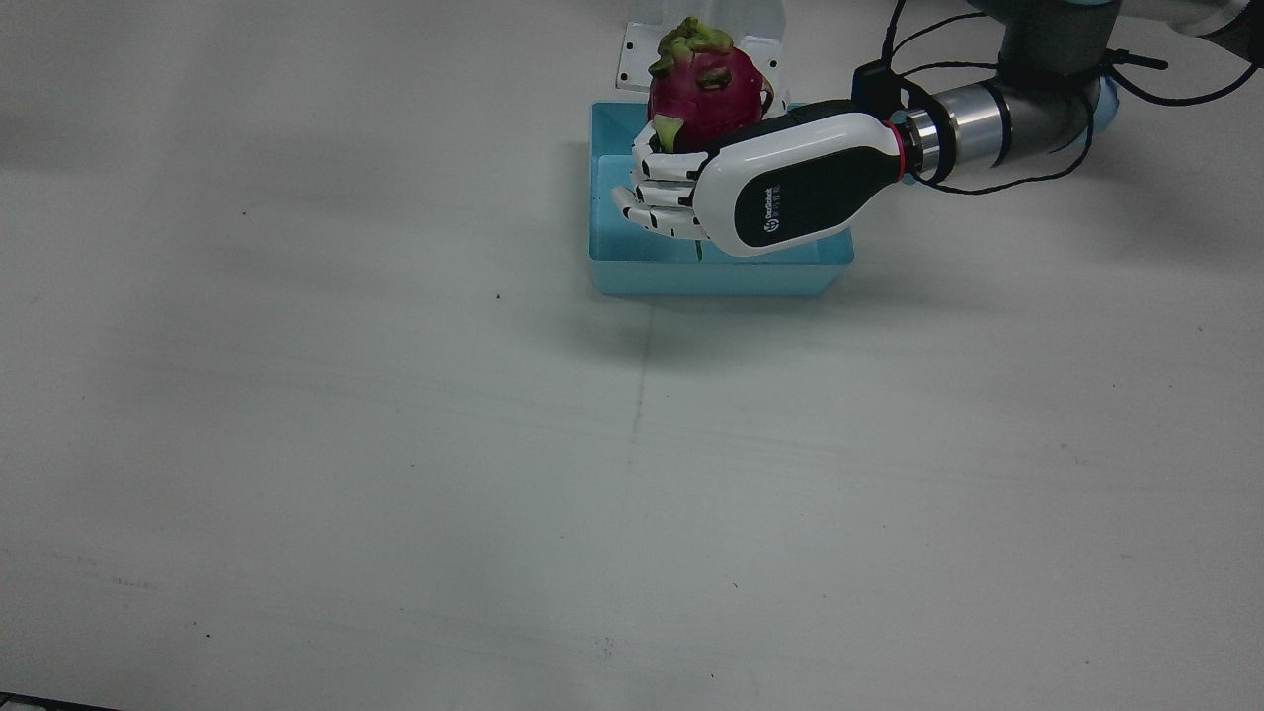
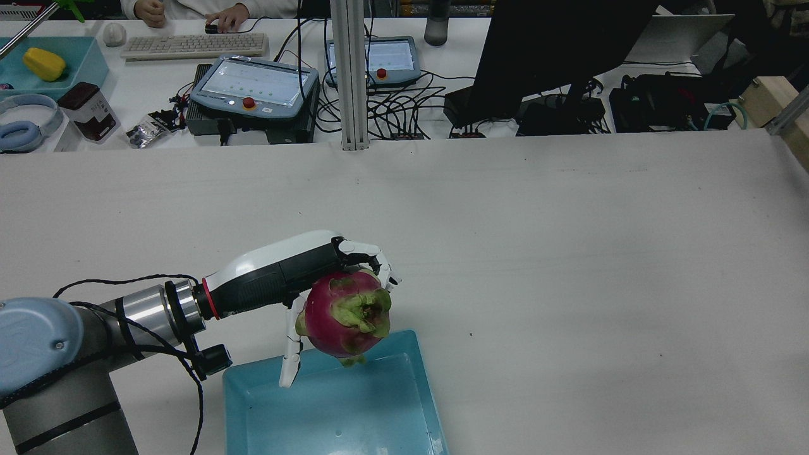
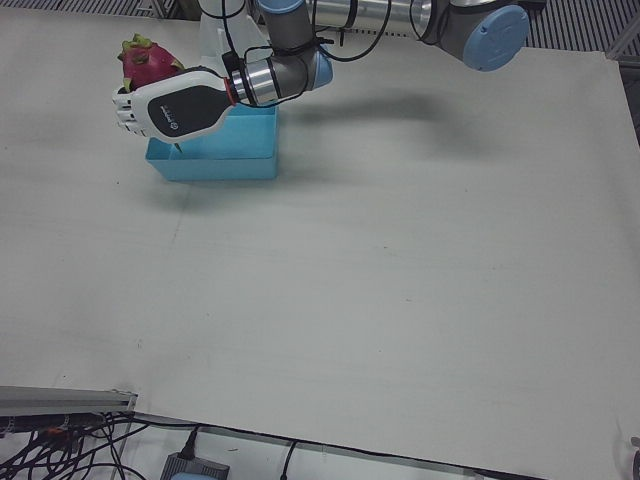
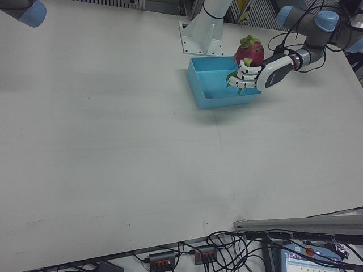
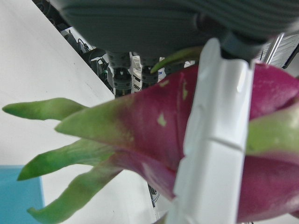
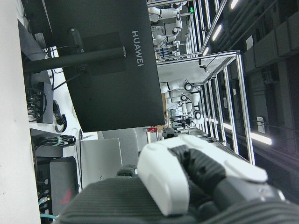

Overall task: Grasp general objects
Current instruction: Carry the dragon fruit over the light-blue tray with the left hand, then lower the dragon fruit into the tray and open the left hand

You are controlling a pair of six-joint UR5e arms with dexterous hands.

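Observation:
A magenta dragon fruit (image 1: 706, 89) with green scales is held in my left hand (image 1: 770, 183), which is shut on it. The fruit hangs above the blue bin (image 1: 711, 272), over its edge nearest the pedestal. From behind, the dragon fruit (image 2: 344, 316) sits under the left hand (image 2: 284, 272), over the far rim of the bin (image 2: 354, 411). Close up, a white finger (image 5: 215, 140) crosses the fruit (image 5: 140, 126). My right hand (image 6: 187, 182) shows only in its own view, as a white and black part, its state unclear.
The white pedestal base (image 1: 632, 49) stands just behind the bin. Beyond the table's far edge, a desk holds teach pendants (image 2: 253, 85), a keyboard (image 2: 193, 44), cables and a dark monitor (image 2: 556, 44). A person's hands (image 2: 221, 16) rest there. An upright post (image 2: 351, 76) stands mid-edge.

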